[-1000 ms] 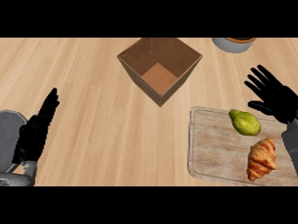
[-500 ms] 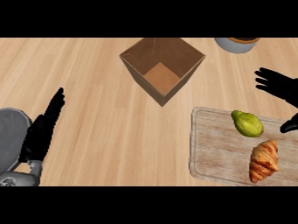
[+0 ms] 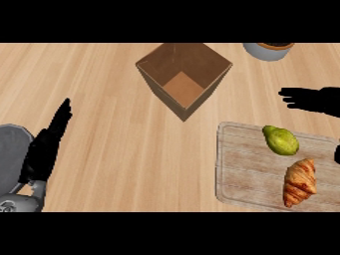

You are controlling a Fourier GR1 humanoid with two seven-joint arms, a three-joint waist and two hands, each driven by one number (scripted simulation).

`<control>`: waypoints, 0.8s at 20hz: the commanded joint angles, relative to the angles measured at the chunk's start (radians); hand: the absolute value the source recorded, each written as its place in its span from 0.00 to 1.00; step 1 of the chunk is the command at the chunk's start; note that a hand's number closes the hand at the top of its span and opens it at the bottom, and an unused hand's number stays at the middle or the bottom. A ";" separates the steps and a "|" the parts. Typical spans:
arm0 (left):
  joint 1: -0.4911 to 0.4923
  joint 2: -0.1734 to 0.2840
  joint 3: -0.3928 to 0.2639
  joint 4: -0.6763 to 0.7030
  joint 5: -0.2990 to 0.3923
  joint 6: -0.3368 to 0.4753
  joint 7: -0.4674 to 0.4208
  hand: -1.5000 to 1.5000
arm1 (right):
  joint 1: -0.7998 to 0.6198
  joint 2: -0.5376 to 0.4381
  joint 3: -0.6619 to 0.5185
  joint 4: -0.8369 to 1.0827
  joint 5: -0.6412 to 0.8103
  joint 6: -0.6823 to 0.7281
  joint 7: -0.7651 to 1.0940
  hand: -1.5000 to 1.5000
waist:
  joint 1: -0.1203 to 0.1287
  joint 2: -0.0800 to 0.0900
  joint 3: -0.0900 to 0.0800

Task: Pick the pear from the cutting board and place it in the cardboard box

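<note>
Head view, the only 1 we have. The pear (image 3: 280, 140) lies on the cutting board (image 3: 246, 169) at the lower right of the frame, near the board's upper edge, green and resting on its side. Nothing touches it. Just below it on the same board lies a croissant (image 3: 299, 182), close beside the pear but apart from it.

The right hand (image 3: 327, 99) shows at the right edge, above and right of the pear. We read it as open: fingers spread toward frame left, thumb hanging down at the far right edge beside the board. It holds nothing. We judge this spread as set up to close round the pear from above, with the reach still to be finished.

The cardboard box (image 3: 183, 79) stands at upper centre, open at the top, 1 corner pointing toward the lower edge; we see its bare floor and nothing inside. It sits up and left of the board, well apart from the pear, so the carry would run toward upper left.

The left hand (image 3: 49, 144) rests at the lower left, fingers straight and pointing up, holding nothing, well away from the work.

A grey pot (image 3: 268, 50) is cut off by the upper right edge.
</note>
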 commanded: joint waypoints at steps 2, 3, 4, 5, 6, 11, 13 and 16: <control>0.046 -0.011 0.013 0.006 0.018 -0.019 -0.030 0.50 | -0.044 -0.001 0.061 0.071 0.119 0.142 -0.134 0.00 | -0.016 -0.006 -0.002; 0.024 0.006 0.014 -0.017 -0.011 -0.007 0.008 0.50 | -0.065 0.048 0.080 0.063 0.139 0.103 -0.110 0.00 | -0.027 -0.011 -0.002; 0.008 -0.019 0.018 0.054 -0.002 -0.014 -0.028 0.50 | -0.064 0.035 0.085 0.099 0.174 0.095 -0.158 0.00 | -0.026 -0.005 -0.002; 0.004 -0.007 0.021 -0.002 -0.022 0.004 -0.002 0.50 | -0.084 0.042 0.089 0.125 0.195 0.080 -0.166 0.00 | -0.023 -0.007 -0.002; -0.020 -0.017 0.021 -0.002 -0.027 0.018 0.047 0.50 | -0.068 0.084 0.097 0.130 0.206 0.042 -0.178 0.00 | -0.029 -0.008 -0.002; 0.089 0.001 0.039 -0.003 -0.010 -0.028 -0.054 0.50 | -0.056 0.088 0.148 0.148 0.288 0.024 -0.253 0.00 | -0.029 -0.011 -0.003; 0.026 -0.045 0.017 -0.009 -0.026 -0.003 0.007 0.50 | -0.091 0.085 0.153 0.191 0.310 0.038 -0.274 0.00 | -0.035 -0.010 -0.003; 0.013 -0.020 0.043 -0.009 -0.032 -0.014 0.025 0.50 | -0.117 0.089 0.165 0.217 0.335 0.035 -0.302 0.00 | -0.034 -0.009 -0.003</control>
